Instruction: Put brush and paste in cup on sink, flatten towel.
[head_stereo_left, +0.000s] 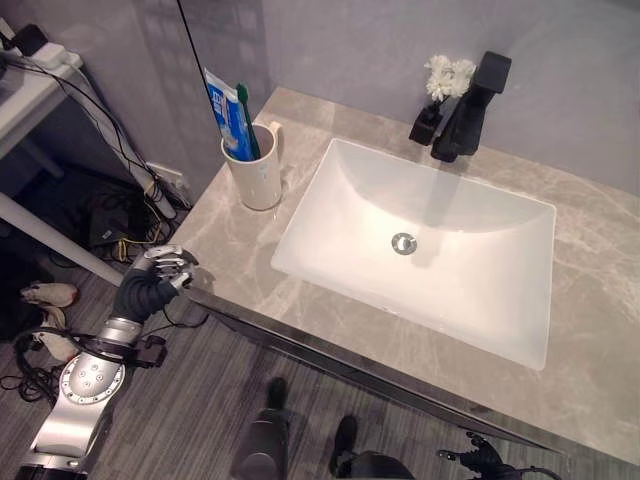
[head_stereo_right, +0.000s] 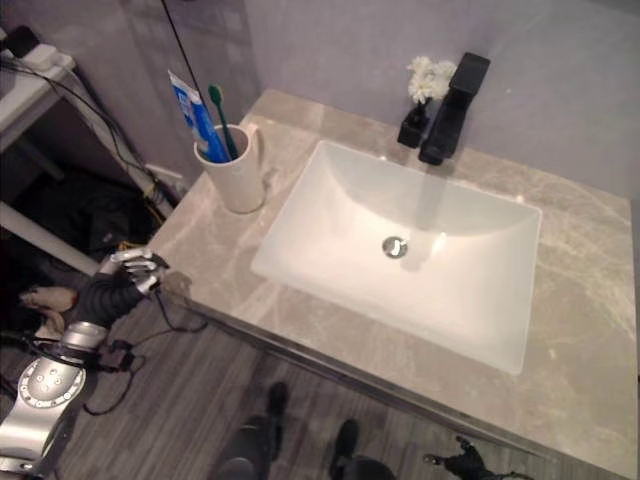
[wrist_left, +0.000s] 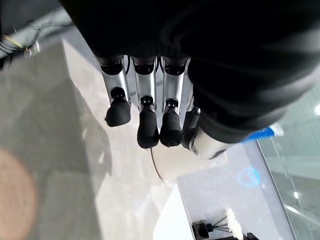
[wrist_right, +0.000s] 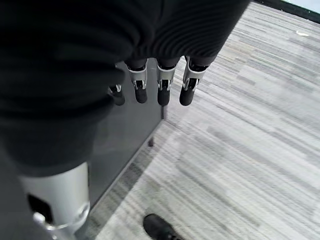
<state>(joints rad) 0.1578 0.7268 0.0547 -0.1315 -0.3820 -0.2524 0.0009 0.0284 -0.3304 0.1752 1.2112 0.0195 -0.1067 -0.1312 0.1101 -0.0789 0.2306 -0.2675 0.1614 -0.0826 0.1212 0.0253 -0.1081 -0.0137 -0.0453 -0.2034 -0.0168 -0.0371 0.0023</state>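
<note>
The left hand (head_stereo_left: 160, 272) is being held nearest the camera, at the front left corner of the tabletop (head_stereo_left: 590, 300), with its fingers (wrist_left: 148, 131) loosely curled and nothing being grasped. The right hand (wrist_right: 155, 85) is being held low over the grey plank floor (wrist_right: 240, 150), beside a dark cabinet panel, its fingers bent a little and likewise holding nothing.

The brush (head_stereo_left: 246, 118) and the paste (head_stereo_left: 222, 112) are being carried upright in the cream cup (head_stereo_left: 256, 170), which is standing on the tabletop just beside the left edge of the white sink (head_stereo_left: 420, 250). That part of the task is judged to be done already. The cup is lying ahead of the left hand and slightly inward, so the left hand is judged the nearer.

No towel is being made out on the tabletop, so the direction of the coming move cannot be told.

A black tap (head_stereo_left: 470, 105) and a small vase of white flowers (head_stereo_left: 440, 90) are standing behind the sink against a pale grey wall.
</note>
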